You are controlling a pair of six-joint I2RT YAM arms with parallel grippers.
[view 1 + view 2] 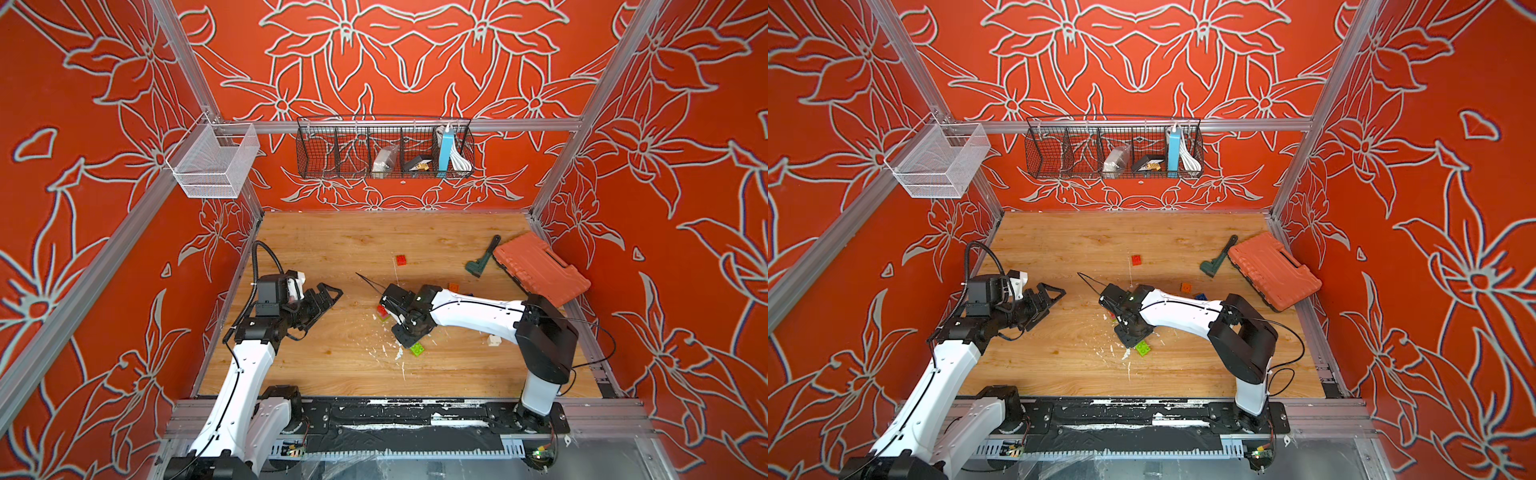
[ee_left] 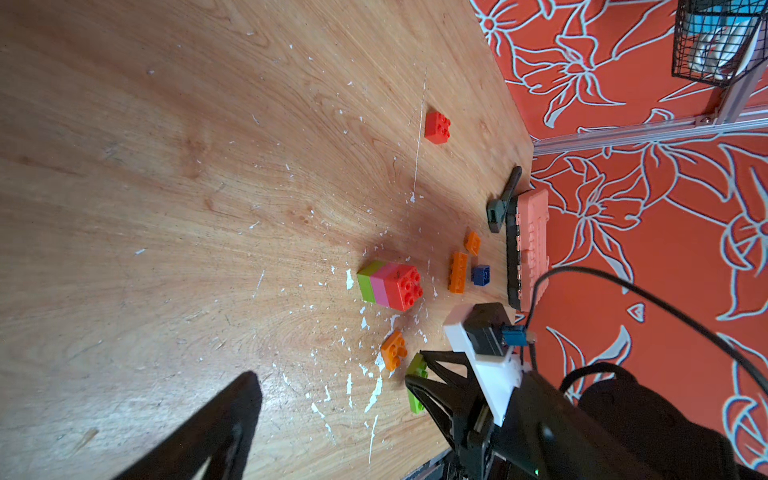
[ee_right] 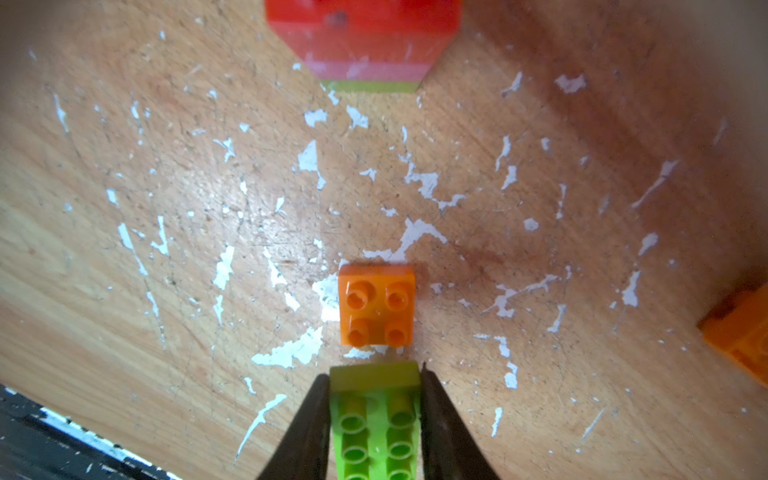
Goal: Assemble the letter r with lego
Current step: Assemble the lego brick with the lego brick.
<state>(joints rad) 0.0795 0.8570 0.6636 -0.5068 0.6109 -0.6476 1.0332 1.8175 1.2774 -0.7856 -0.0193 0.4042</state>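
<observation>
Two right fingers (image 3: 303, 436) pinch the lime green brick (image 3: 374, 419) between them.

Layout on table (image 1: 332, 249).
Between three-layer stack (image 3: 365, 41) and long brick (image 3: 374, 419) lies square brick (image 3: 376, 306); case (image 1: 540, 270) back right.

Bright, even light falls from overhead onto the wooden table (image 1: 332, 249). In both top views the red walls (image 1: 104, 166) look saturated, and their pale lines show coloured fringes toward the frame edges. The camera on my right pincer (image 3: 376, 372) shows the lime green brick (image 3: 374, 424) in my grip crisply. A glossy sheen lies on the wood just ahead of my tips. The red-topped stack (image 3: 365, 37) farther ahead is blurred, and the corners darken. The camera on my left pincer (image 1: 328, 305) bows the table's edge, and my near finger (image 2: 216, 428) is a dark, soft smear.
</observation>
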